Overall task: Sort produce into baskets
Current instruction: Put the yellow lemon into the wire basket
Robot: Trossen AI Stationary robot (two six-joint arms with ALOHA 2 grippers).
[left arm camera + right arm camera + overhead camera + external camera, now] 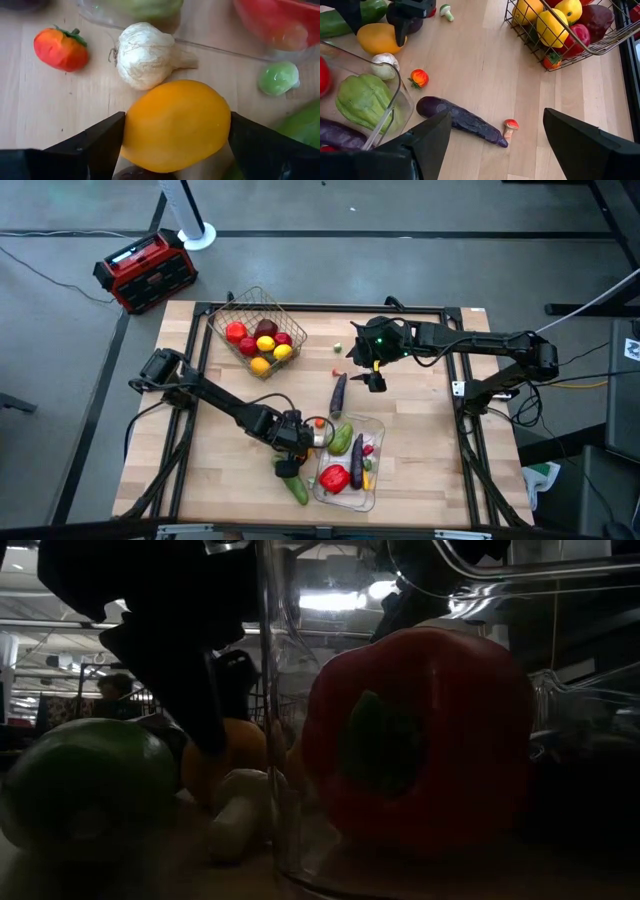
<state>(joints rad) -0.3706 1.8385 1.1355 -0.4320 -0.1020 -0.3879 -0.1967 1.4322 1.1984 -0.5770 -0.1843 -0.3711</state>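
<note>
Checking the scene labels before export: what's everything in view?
Wire basket: one, bronze, far left of table.
Fruit: several, red and yellow, in wire basket.
Tray: one, clear, near edge.
Pepper: one, red, in tray.
Squash: one, green, in tray.
Eggplant: one, purple, on table beyond tray.
Garlic: one, white, beside tray.
Cucumber: one, green, left of tray.
Box: one, red-black, on floor.
Left gripper: at a yellow fruit beside tray.
Right gripper: open, above eggplant.

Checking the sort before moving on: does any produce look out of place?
Yes. A purple eggplant lies loose on the table between the wire basket and clear tray, with small mushrooms scattered nearby.
</note>
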